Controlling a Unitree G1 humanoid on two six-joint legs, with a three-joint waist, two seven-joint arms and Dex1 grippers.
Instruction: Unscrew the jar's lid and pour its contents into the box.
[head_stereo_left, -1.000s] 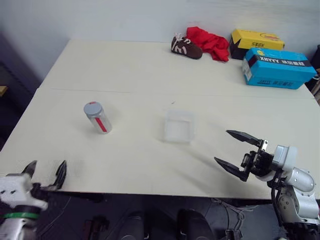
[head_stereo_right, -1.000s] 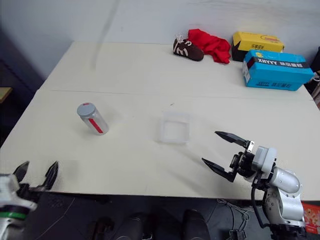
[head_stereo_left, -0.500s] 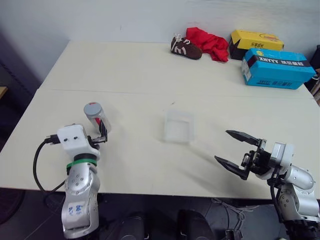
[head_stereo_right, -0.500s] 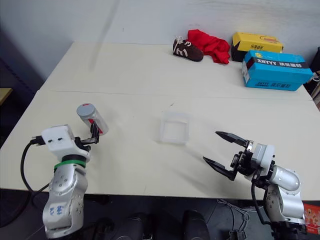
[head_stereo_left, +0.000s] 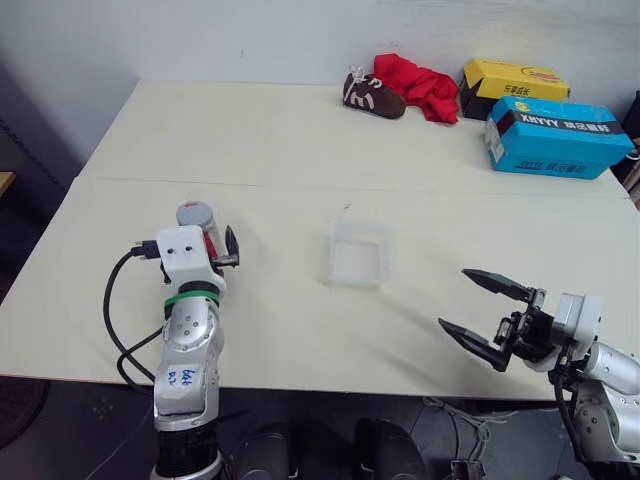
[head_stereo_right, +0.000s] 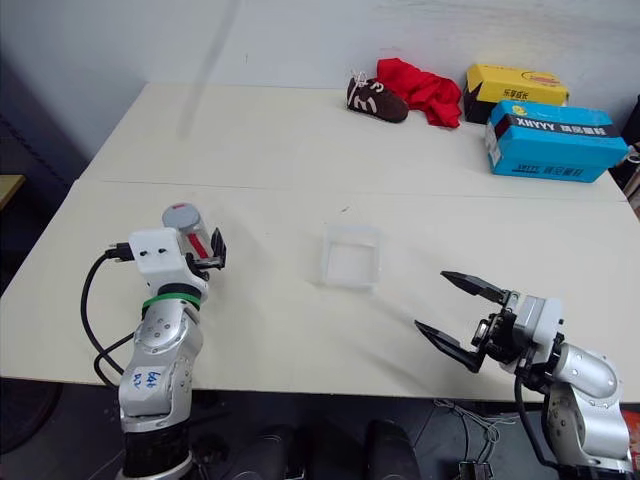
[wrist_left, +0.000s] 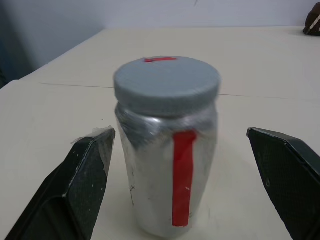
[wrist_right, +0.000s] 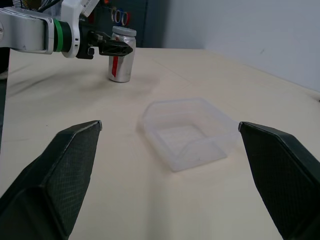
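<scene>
nearest of all, the right gripper (head_stereo_left: 492, 317) hangs over the front edge of the table (head_stereo_left: 300, 140), its two black fingers (head_stereo_left: 472, 343) spread wide with nothing between them, pointing inward toward the middle of the tabletop. ahead of those fingers and a little to their left sits the box (head_stereo_left: 359, 252), a shallow clear tray, resting flat and apart from the gripper; in the right wrist view it lies between the two spread fingertips but well beyond them.

on the other side, the left gripper (head_stereo_right: 205, 246) reaches level across the table, released and wide apart. the jar (wrist_left: 167, 150) stands upright between its fingers (wrist_left: 82, 185), and the left wrist view shows a clear gap of tabletop on each side, so neither finger touches it. the lid (wrist_left: 166, 82) is still screwed on, grey with a red mark at its top edge, and the red stripe on the jar faces the wrist. the contents cannot be made out through the jar wall.

far beyond both grippers, at the back of the table toward the right, lie a brown shoe (head_stereo_left: 373, 96), a red cloth (head_stereo_left: 418, 83), a yellow carton (head_stereo_left: 512, 80) and a blue carton (head_stereo_left: 556, 136).
</scene>
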